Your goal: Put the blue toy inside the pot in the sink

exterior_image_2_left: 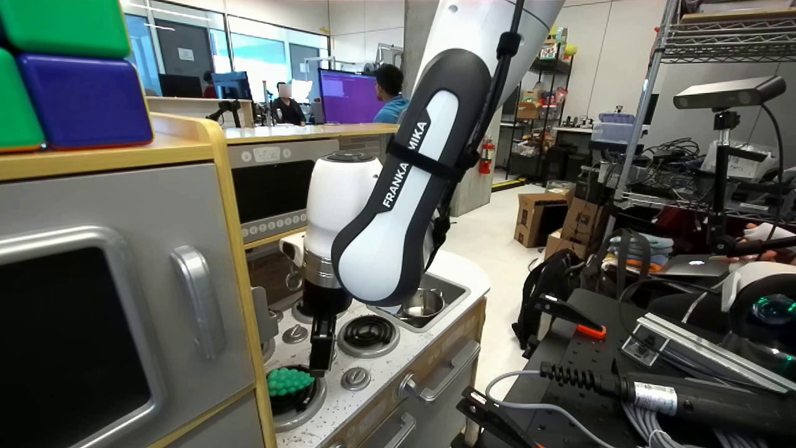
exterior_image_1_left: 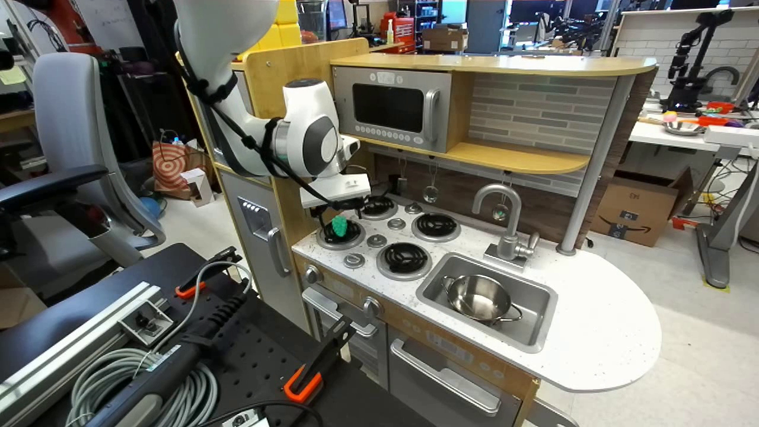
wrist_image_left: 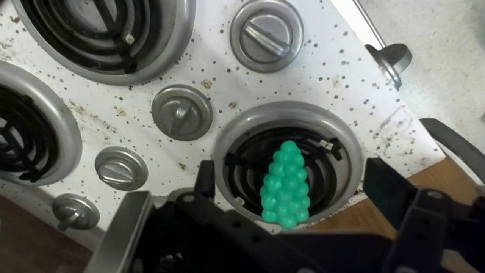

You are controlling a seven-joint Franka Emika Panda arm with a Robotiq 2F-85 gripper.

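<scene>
In an exterior view, a small, round, shiny silver metal pot (exterior_image_1_left: 478,298) is seen resting inside a rectangular, silvery steel sink (exterior_image_1_left: 536,323), which is set into a white, speckled tabletop (exterior_image_1_left: 599,323). A curved silver faucet (exterior_image_1_left: 513,219) is mounted beside the sink. In an exterior view, a small, bumpy, teal-green toy (exterior_image_2_left: 289,381) is shown lying on a round burner (exterior_image_2_left: 293,422) with black coils. In the wrist view, the black two-fingered end effector (wrist_image_left: 290,168) is seen with its jaws spread apart; the toy is framed between them, with space left at either side.

gray chair (exterior_image_1_left: 77,127), black burners (exterior_image_1_left: 405,259), microwave (exterior_image_1_left: 390,108)
</scene>
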